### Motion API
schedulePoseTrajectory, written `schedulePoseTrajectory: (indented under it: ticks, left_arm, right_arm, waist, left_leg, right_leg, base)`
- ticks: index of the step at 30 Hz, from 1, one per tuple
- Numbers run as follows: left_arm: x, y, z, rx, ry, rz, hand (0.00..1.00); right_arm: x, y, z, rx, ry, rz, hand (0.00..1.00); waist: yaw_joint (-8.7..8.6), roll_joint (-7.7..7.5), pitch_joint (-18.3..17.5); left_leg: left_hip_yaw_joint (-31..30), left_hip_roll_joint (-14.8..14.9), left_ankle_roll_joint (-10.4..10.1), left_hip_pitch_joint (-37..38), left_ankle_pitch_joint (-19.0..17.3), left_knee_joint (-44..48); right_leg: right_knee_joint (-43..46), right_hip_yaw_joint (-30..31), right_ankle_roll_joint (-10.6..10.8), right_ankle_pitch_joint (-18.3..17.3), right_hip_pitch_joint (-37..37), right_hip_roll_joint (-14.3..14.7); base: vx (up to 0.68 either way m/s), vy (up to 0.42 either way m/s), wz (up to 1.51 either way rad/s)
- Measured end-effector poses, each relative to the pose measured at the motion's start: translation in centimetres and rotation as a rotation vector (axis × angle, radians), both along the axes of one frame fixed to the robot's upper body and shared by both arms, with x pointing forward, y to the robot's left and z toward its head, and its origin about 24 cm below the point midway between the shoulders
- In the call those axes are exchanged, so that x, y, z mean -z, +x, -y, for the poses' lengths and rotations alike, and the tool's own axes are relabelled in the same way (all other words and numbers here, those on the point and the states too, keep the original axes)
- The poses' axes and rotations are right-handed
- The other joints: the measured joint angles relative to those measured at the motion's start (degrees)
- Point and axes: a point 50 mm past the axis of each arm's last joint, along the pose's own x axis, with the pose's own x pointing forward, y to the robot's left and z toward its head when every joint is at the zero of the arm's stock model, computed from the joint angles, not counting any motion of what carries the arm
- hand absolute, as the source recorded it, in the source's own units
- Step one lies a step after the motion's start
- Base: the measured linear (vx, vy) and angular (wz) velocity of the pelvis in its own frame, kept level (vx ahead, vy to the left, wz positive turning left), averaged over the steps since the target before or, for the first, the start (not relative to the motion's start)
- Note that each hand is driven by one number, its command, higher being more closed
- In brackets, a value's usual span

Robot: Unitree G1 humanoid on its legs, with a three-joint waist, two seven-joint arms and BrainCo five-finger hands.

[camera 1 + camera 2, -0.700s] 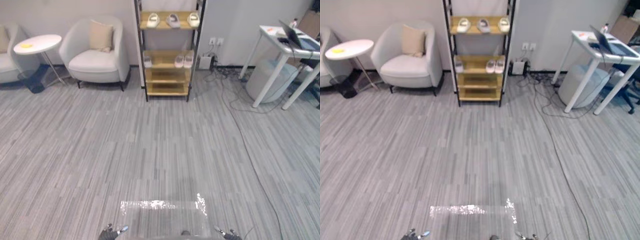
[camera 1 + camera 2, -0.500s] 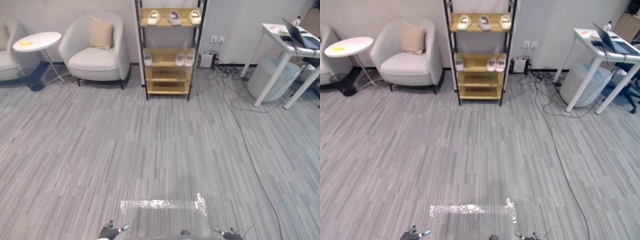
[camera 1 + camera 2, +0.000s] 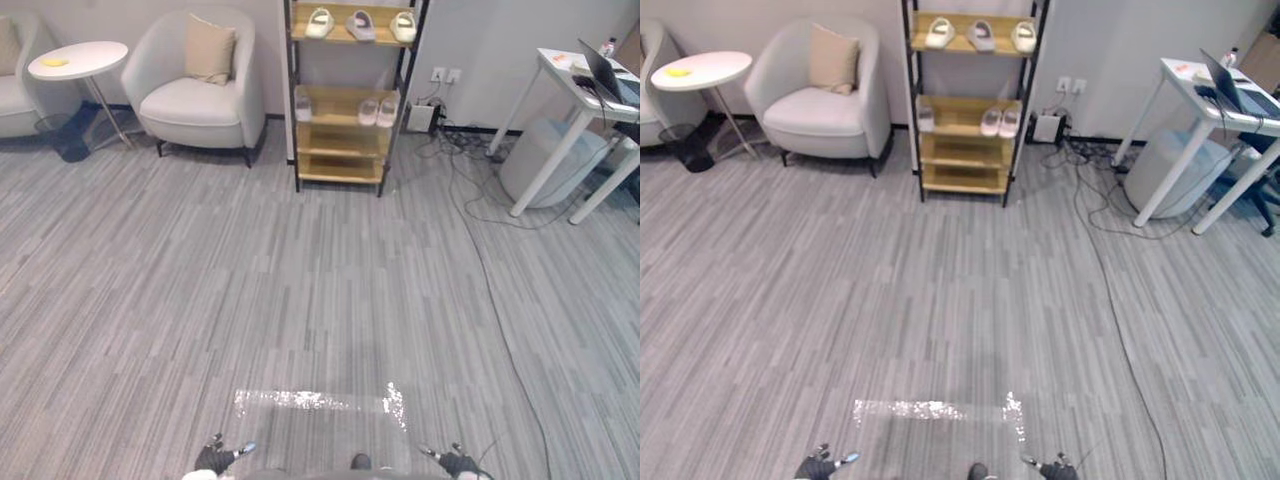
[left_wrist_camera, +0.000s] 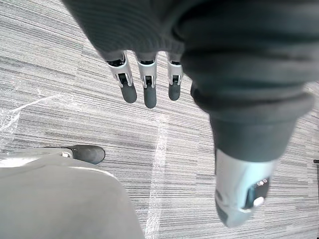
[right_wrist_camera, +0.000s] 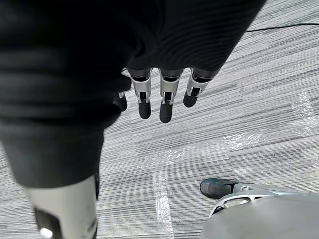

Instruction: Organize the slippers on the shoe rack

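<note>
A black-framed shoe rack (image 3: 349,100) with wooden shelves stands against the far wall, well ahead of me. Three pale slippers (image 3: 361,25) lie on its top shelf. On the second shelf, one slipper (image 3: 304,108) sits at the left and a pair (image 3: 378,112) at the right. The two lower shelves look bare. My left hand (image 3: 215,460) and right hand (image 3: 455,463) hang low at the near edge, far from the rack. In the wrist views the left fingers (image 4: 144,87) and right fingers (image 5: 164,99) point straight down over the carpet and hold nothing.
A light armchair (image 3: 200,95) with a beige cushion and a round white side table (image 3: 75,62) stand left of the rack. A white desk (image 3: 585,90) with a laptop is at the right, with cables (image 3: 480,230) trailing across the carpet. A shiny tape patch (image 3: 315,400) lies near me.
The whole picture has shifted, so the camera has moved: the rack now sits higher and slightly further right. Both hands stay low at the near edge, showing a little more.
</note>
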Motion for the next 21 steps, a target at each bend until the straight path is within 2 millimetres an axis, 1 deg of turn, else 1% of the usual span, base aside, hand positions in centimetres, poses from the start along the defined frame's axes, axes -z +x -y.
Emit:
schedulePoseTrajectory:
  ticks: [6, 7, 8, 9, 10, 11, 12, 13, 14, 15, 16, 17, 18, 19, 20, 21]
  left_arm:
    - [0.0, 0.2, -0.1, 0.0, 0.005, -0.001, 0.0]
    - [-0.2, 0.7, -0.2, 0.002, 0.009, 0.013, 0.0]
    - [-0.2, 0.8, -0.3, 0.002, 0.009, 0.014, 0.0]
    - [-0.3, 1.1, -0.4, -0.007, 0.012, 0.024, 0.0]
    - [-0.3, 1.1, -0.4, -0.008, 0.013, 0.024, 0.0]
    - [-0.4, 1.2, -0.7, -0.014, 0.021, 0.028, 0.0]
    - [-0.4, 1.2, -0.8, -0.018, 0.022, 0.028, 0.0]
    - [-0.6, 1.8, -0.8, -0.038, 0.019, 0.051, 0.0]
    - [-0.6, 1.8, -0.7, -0.046, 0.016, 0.057, 0.0]
    - [-0.6, 1.9, -0.4, -0.065, 0.007, 0.065, 0.0]
    - [-0.6, 2.0, -0.2, -0.086, 0.0, 0.072, 0.0]
    - [-0.5, 2.0, 0.0, -0.095, -0.007, 0.075, 0.0]
    - [-0.6, 2.1, 0.0, -0.115, -0.016, 0.083, 0.0]
    - [-0.6, 2.2, 0.1, -0.125, -0.021, 0.09, 0.0]
    - [-0.6, 2.2, 0.1, -0.129, -0.023, 0.091, 0.0]
    - [-0.5, 2.0, 0.6, -0.137, -0.036, 0.089, 0.0]
  right_arm:
    - [0.0, 0.2, -0.1, -0.003, 0.001, 0.004, 0.0]
    - [0.0, 0.3, -0.2, -0.006, 0.002, 0.006, 0.0]
    - [0.0, 0.3, -0.2, -0.006, 0.002, 0.006, 0.0]
    - [0.0, 0.3, -0.3, -0.006, 0.002, 0.005, 0.0]
    - [0.0, 0.3, -0.2, -0.006, 0.001, 0.004, 0.0]
    - [0.0, 0.5, -0.4, -0.016, 0.0, 0.007, 0.0]
    - [0.0, 0.5, -0.4, -0.017, 0.0, 0.007, 0.0]
    - [0.0, 0.5, -0.3, -0.031, -0.005, 0.002, 0.0]
    - [-0.1, 0.6, -0.2, -0.032, -0.009, 0.004, 0.0]
    - [-0.2, 1.0, 0.2, -0.034, -0.024, 0.013, 0.0]
    - [-0.3, 1.2, 0.5, -0.033, -0.033, 0.016, 0.0]
    - [-0.4, 1.3, 0.6, -0.034, -0.035, 0.019, 0.0]
    - [-0.4, 1.5, 0.7, -0.034, -0.037, 0.024, 0.0]
    - [-0.5, 1.7, 0.6, -0.036, -0.036, 0.03, 0.0]
    - [-0.5, 1.8, 0.6, -0.036, -0.036, 0.032, 0.0]
    - [-0.6, 2.1, 0.7, -0.035, -0.037, 0.042, 0.0]
  waist:
    - [-0.12, -0.26, 0.2]
    - [-0.13, -0.64, 0.7]
    - [-0.12, -0.68, 0.7]
    - [0.0, -0.7, 1.0]
    - [0.04, -0.31, 1.2]
    - [0.12, -0.33, 1.3]
    - [0.11, -0.32, 1.3]
    - [0.19, -0.06, 1.6]
    - [0.35, 0.13, 1.8]
    - [1.02, 0.52, 2.7]
    - [1.31, 1.05, 2.8]
    - [1.32, 1.14, 2.9]
    - [1.51, 1.09, 3.2]
    - [1.89, 0.99, 3.5]
    - [2.0, 1.09, 3.5]
    - [2.62, 2.06, 3.8]
  left_leg:
    - [-0.3, 0.1, 0.0, -0.6, -0.1, -0.2]
    - [-0.3, 0.3, -0.1, -1.5, -1.1, 1.4]
    - [-0.3, 0.3, -0.1, -1.8, -1.4, 2.0]
    - [-0.4, 1.0, -0.5, -4.7, -4.6, 8.0]
    - [-0.3, 1.5, -0.7, -5.8, -5.8, 10.4]
    - [1.5, 3.1, -2.1, -10.0, -8.4, 20.8]
    - [1.7, 3.3, -2.2, -10.9, -8.5, 22.5]
    - [4.6, 5.5, -2.3, -15.4, -8.3, 33.9]
    - [4.9, 6.1, -2.3, -16.4, -8.0, 37.1]
    - [5.5, 7.4, -1.1, -19.8, -8.6, 44.6]
    - [5.7, 6.7, 0.3, -22.0, -10.6, 45.3]
    - [5.8, 6.1, 0.6, -23.1, -10.9, 44.7]
    - [5.8, 3.7, 0.9, -25.3, -10.7, 39.5]
    - [5.7, 1.1, 0.8, -26.4, -8.2, 30.6]
    - [5.6, 0.5, 0.7, -26.7, -7.3, 27.8]
    - [4.9, -0.8, -0.7, -26.6, -3.2, 16.5]
  right_leg:
    - [0.0, -0.5, 0.4, -0.4, -0.5, 0.1]
    - [0.0, -0.6, 0.4, -0.8, -0.5, 0.2]
    - [0.0, -0.6, 0.4, -1.0, -0.5, 0.2]
    - [0.1, -1.3, 0.1, -2.0, -0.5, 0.5]
    - [0.1, -1.9, -0.2, -2.4, -0.5, 0.7]
    - [0.0, -2.9, -0.8, -3.0, -0.2, 1.2]
    - [0.0, -2.8, -0.9, -3.1, -0.2, 1.2]
    - [0.0, -2.1, -1.5, -3.6, 0.4, 1.7]
    - [0.1, -1.7, -1.8, -3.8, 1.2, 1.9]
    - [0.2, 0.0, -2.3, -4.7, 2.7, 2.0]
    - [0.9, 1.3, -2.4, -5.4, 3.1, 1.2]
    - [1.0, 1.7, -2.5, -5.6, 3.0, 0.8]
    - [1.3, 2.5, -2.0, -6.0, 2.8, -0.9]
    - [1.3, 3.3, -1.3, -6.7, 2.7, -2.6]
    - [1.2, 3.5, -1.1, -6.9, 2.7, -2.9]
    - [1.2, 4.6, 0.0, -7.7, 2.6, -3.6]
  base:
    - [0.02, 0.014, 0.03]
    - [0.04, 0.019, 0.06]
    - [0.04, 0.012, 0.01]
    - [0.04, 0.003, -0.03]
    - [0.06, 0.018, -0.03]
    - [0.04, 0.015, -0.02]
    - [0.03, -0.013, -0.08]
    - [0.03, -0.032, -0.12]
    - [0.1, -0.009, -0.29]
    - [0.16, 0.052, -0.39]
    - [0.17, 0.072, -0.41]
    - [0.16, 0.093, -0.4]
    - [0.18, 0.119, -0.38]
    - [0.18, 0.133, -0.37]
    - [0.24, 0.199, -0.42]
    - [0.3, 0.24, -0.54]
